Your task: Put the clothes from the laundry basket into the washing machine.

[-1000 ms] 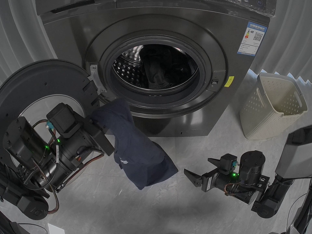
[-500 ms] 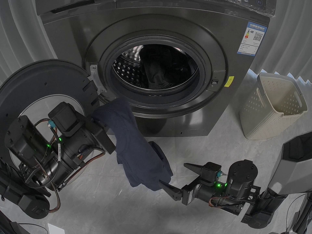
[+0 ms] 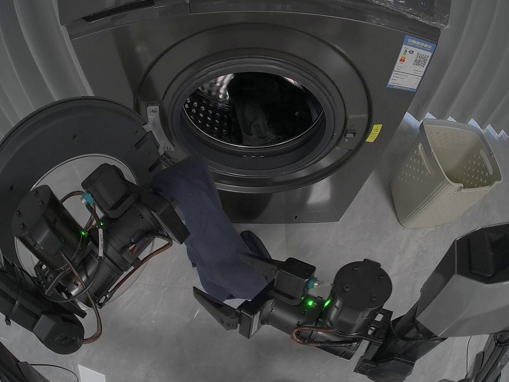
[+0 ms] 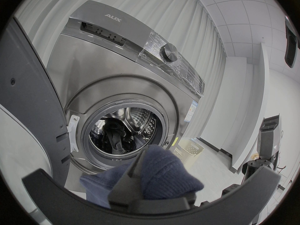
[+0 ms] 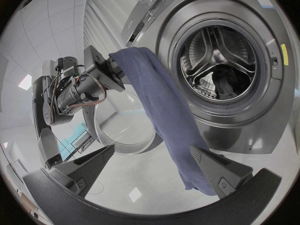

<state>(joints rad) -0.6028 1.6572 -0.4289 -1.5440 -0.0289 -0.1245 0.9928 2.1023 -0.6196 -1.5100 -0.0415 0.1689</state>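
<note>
Navy garment (image 3: 212, 229), limp and softly ribbed, hangs in a long drape from the left gripper (image 3: 163, 203). From the head view, that claw is clamped on the garment's top edge just below the round mouth of the brushed-steel washing machine (image 3: 297, 38), probably ready to lift it in. Beneath the drape the right gripper (image 3: 237, 287) lies low over the grey floor (image 3: 328, 240), likely to gather the trailing end. The cream lattice laundry basket (image 3: 419, 187) stands at the machine's right front corner, and the round door (image 3: 69, 128) swings wide on the left. From the left wrist, bunched knit bulges around one dark finger, and dark clothes (image 4: 114, 138) lie in the perforated drum (image 4: 140, 119). From the right wrist, two wedge-shaped fingers gape wide, and the hem hangs against one of them.
</note>
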